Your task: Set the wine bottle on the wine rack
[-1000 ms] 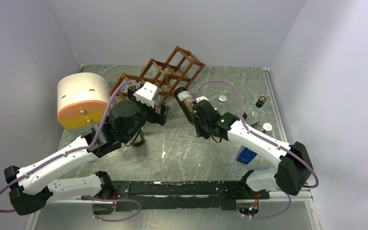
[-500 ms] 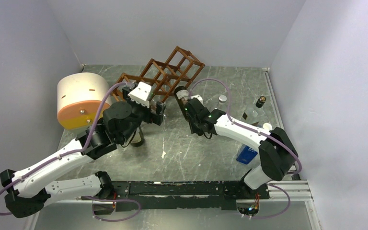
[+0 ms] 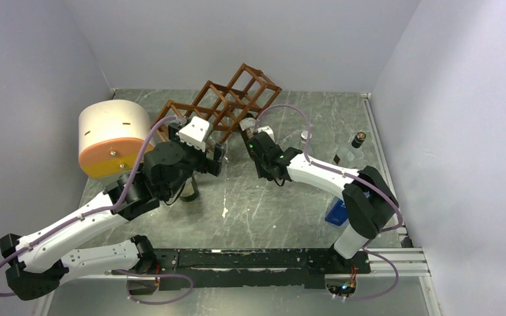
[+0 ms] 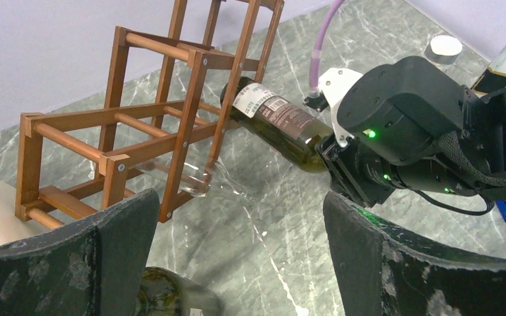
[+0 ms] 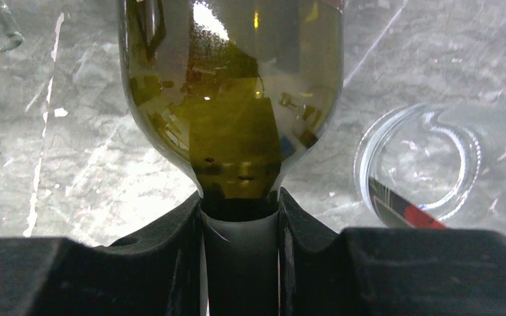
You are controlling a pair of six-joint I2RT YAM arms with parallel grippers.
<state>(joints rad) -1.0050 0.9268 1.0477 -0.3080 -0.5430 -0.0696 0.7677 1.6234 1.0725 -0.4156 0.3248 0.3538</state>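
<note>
The wine rack (image 3: 227, 99) is a reddish-brown wooden lattice standing at the back of the table; it also shows in the left wrist view (image 4: 138, 125). My right gripper (image 3: 259, 150) is shut on the neck of a dark green wine bottle (image 3: 246, 128). The bottle is held tilted, its base at the rack's right-hand cells (image 4: 277, 122). In the right wrist view the fingers (image 5: 184, 243) clamp the neck below the bottle's shoulder (image 5: 234, 85). My left gripper (image 3: 215, 157) is wide open and empty in front of the rack (image 4: 240, 224).
A second green bottle (image 3: 188, 189) stands under my left gripper. A clear glass piece (image 4: 194, 178) lies by the rack's foot. A cream-and-orange cylinder (image 3: 112, 135) stands at the left. Clear bottles (image 3: 352, 148) and a blue box (image 3: 337, 212) are at the right.
My right gripper has carried the wine bottle left and back, bringing its base up to the rack. My left arm has shifted only slightly.
</note>
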